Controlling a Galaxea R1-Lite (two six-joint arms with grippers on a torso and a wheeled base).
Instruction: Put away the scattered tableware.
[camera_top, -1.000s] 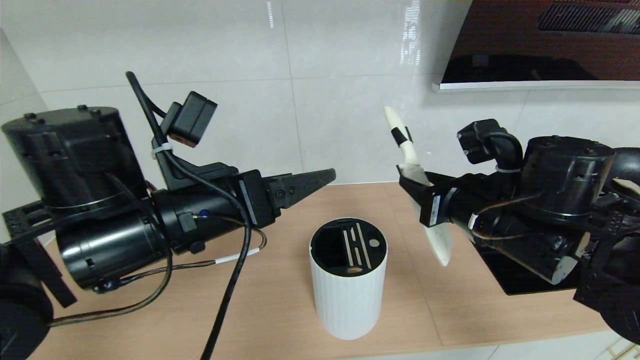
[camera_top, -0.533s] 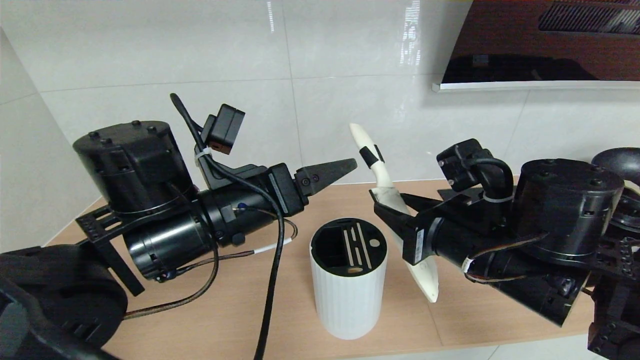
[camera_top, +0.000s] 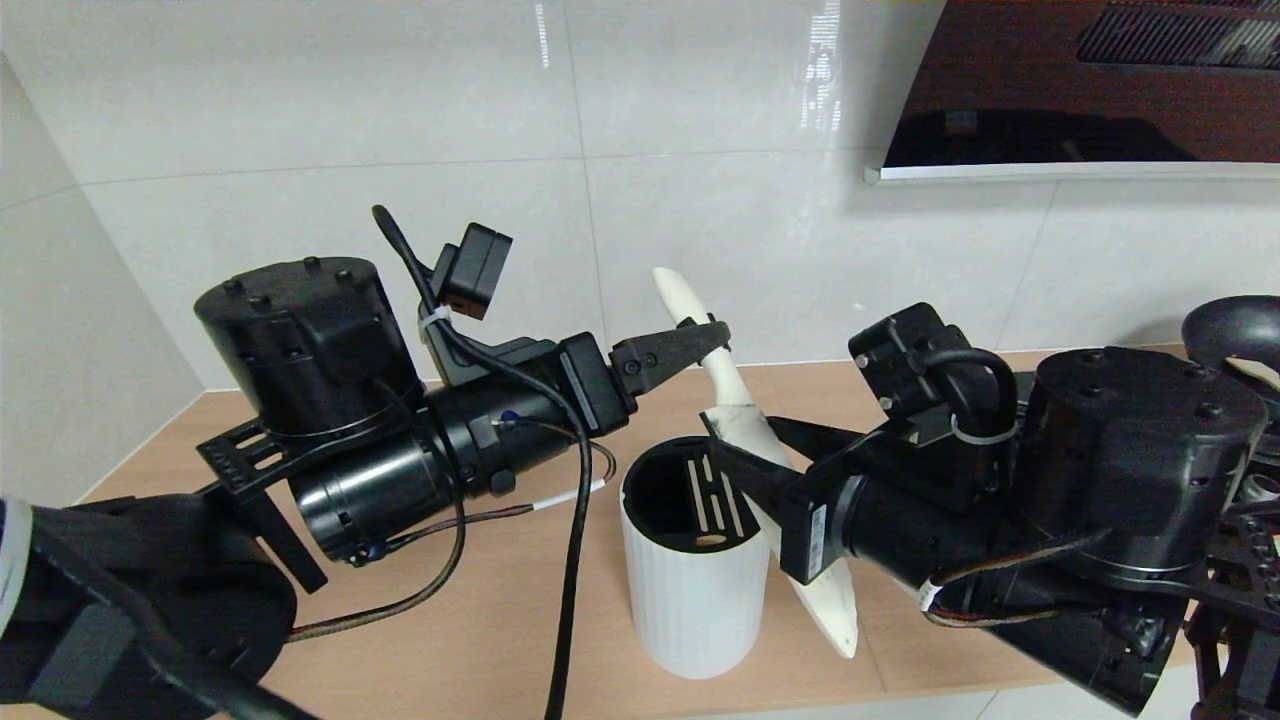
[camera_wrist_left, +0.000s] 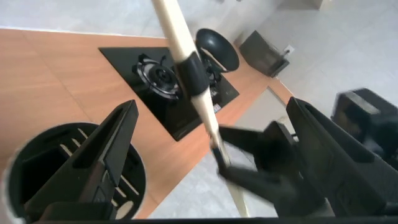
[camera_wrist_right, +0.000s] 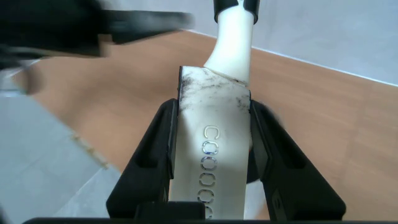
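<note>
A white knife (camera_top: 738, 405) with a black band on its handle hangs tilted, handle up and blade down, right beside the white ribbed holder (camera_top: 692, 590) with a black slotted top. My right gripper (camera_top: 748, 458) is shut on its blade, seen clamped in the right wrist view (camera_wrist_right: 214, 118) between the black fingers (camera_wrist_right: 155, 155). My left gripper (camera_top: 705, 340) is open and straddles the handle near the black band (camera_wrist_left: 188, 70), one finger (camera_wrist_left: 106, 155) on each side. The holder's top (camera_wrist_left: 68, 168) lies below the left gripper.
A black hob (camera_wrist_left: 165, 78) with a dark pan (camera_wrist_left: 216, 48) sits on the wooden counter (camera_top: 480, 640) to the right. A range hood (camera_top: 1080, 90) hangs at the upper right, with a tiled wall behind. The counter's front edge runs close to the holder.
Both arms have closed in toward the centre. The right gripper carried the knife left and down to the holder's rim. The left gripper moved right until its fingers straddle the handle.
</note>
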